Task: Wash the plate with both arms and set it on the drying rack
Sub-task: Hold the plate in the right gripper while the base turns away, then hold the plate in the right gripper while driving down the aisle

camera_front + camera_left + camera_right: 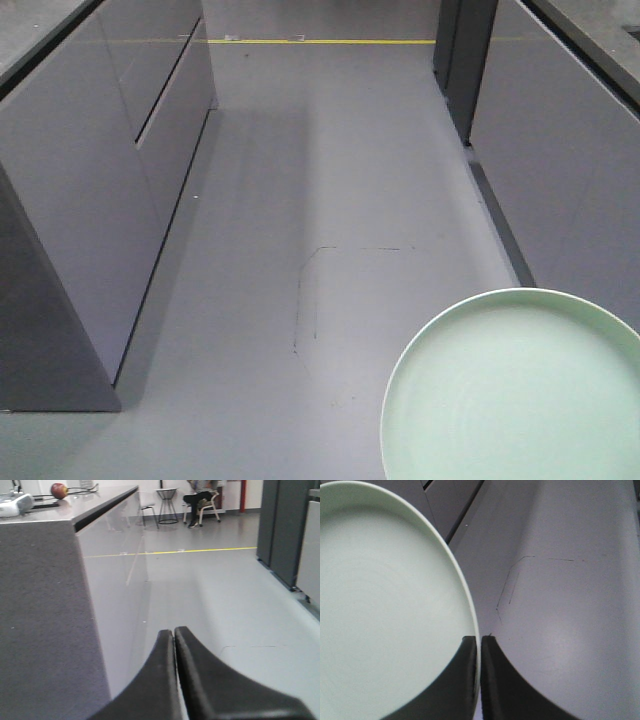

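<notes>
Grips the pale mint plate [385, 605] by its rim in the right tool [479, 639] over the grey floor [300, 200], with left tool [174, 631] pressed closed on nothing beside a cabinet [115, 580].

A bare grey floor [330, 180] runs between glossy grey cabinets [90, 200] at 9 and 3 o'clock toward a yellow line [330, 41] at 12 o'clock, beyond which a wire side table [167, 502] and chair [207, 507] stand against a white wall [145, 484].

Soft, even light (mild blur)
</notes>
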Controlling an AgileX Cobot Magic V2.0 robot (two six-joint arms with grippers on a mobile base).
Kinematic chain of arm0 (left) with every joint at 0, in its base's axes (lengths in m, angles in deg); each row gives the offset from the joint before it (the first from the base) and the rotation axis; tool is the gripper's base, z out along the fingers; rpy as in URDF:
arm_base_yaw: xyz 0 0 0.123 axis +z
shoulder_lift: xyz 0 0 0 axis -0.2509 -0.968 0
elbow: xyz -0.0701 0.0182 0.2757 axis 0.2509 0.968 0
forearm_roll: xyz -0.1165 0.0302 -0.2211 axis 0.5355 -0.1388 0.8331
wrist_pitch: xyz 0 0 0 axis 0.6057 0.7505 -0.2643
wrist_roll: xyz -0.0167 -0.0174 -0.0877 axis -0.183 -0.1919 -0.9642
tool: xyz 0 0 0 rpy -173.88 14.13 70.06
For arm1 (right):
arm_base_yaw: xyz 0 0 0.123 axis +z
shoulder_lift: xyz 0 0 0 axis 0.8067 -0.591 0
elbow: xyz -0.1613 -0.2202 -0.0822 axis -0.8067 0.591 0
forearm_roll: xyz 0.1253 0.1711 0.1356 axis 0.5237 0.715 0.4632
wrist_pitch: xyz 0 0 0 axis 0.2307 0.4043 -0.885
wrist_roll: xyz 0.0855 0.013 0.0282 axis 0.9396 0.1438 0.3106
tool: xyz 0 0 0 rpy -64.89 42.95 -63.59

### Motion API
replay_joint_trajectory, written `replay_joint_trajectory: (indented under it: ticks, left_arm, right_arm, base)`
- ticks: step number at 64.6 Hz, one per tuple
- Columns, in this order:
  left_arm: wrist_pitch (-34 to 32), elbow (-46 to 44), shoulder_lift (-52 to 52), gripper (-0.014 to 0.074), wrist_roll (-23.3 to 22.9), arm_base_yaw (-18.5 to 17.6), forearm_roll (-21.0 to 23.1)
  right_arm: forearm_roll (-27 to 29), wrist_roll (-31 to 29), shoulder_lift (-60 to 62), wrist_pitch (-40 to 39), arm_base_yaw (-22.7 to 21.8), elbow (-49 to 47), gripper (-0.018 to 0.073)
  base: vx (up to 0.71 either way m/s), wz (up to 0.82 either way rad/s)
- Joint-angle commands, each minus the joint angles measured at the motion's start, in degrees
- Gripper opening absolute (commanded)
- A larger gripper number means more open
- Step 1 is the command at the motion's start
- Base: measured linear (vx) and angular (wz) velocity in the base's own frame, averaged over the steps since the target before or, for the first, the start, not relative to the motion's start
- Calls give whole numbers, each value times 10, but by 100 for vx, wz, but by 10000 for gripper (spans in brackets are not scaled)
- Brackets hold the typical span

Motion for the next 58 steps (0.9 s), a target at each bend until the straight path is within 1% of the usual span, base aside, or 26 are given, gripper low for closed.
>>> replay_joint_trajectory:
  ticks: [1,26,58]
  left_arm:
    - [-45,-17,9,-6,-4,1,1]
    - [-45,-17,9,-6,-4,1,1]
    - [-45,-17,9,-6,-4,1,1]
  right_arm:
    - [8,0,-5,-45,-2,-14,-1]
    - [8,0,-5,-45,-2,-14,-1]
    - [8,0,-5,-45,-2,-14,-1]
  base:
    - [11,37]
    - [11,26]
    - [13,5]
